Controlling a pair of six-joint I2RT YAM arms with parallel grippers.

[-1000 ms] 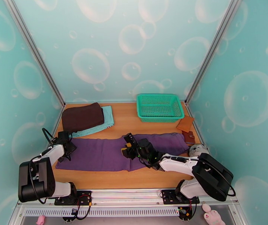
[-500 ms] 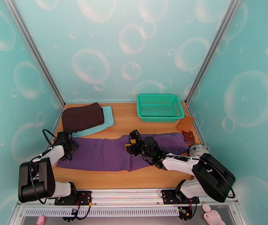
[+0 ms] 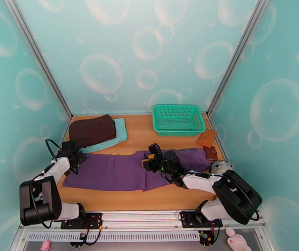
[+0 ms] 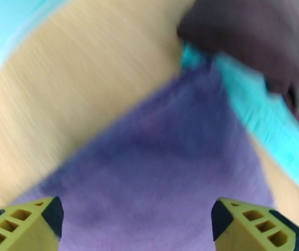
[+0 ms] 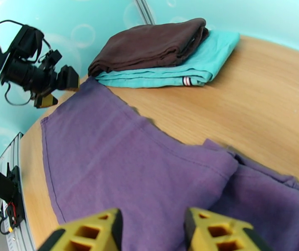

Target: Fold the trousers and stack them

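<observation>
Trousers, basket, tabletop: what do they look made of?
Trousers: soft woven-looking purple cloth, matte, lying limp with creases. Basket: likely moulded green plastic, open lattice walls. Tabletop: wood or wood-look laminate, streaked grain, low sheen; can't tell which.

Teal walls (image 3: 120,47) printed with pale soap bubbles are closing in the booth on three sides; two slanted aluminium posts (image 3: 38,55) are marking the corners where the panels are meeting; a light wooden tabletop (image 3: 141,134) is spanning the space from wall to wall; a metal rail (image 3: 141,217) is running along its near edge; soft, even light is falling throughout.
</observation>
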